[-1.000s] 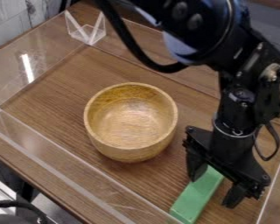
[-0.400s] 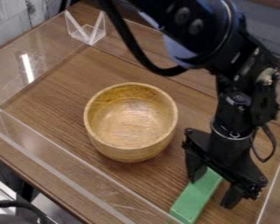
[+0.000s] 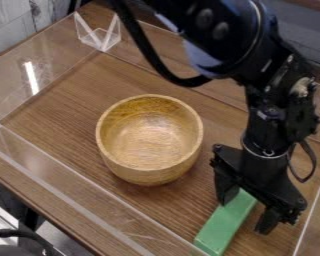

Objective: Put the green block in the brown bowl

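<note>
The green block (image 3: 226, 226) lies flat on the wooden table near the front right edge, its far end under my gripper. My black gripper (image 3: 247, 204) points straight down over that far end, open, with one finger on each side of the bar. Nothing is lifted; the block rests on the table. The brown bowl (image 3: 149, 137) stands upright and empty in the middle of the table, to the left of the gripper and a short gap away from it.
A clear acrylic wall (image 3: 43, 170) runs along the table's front and left edges. A small clear triangular stand (image 3: 99, 33) sits at the back left. The black arm (image 3: 216, 40) reaches in from above right.
</note>
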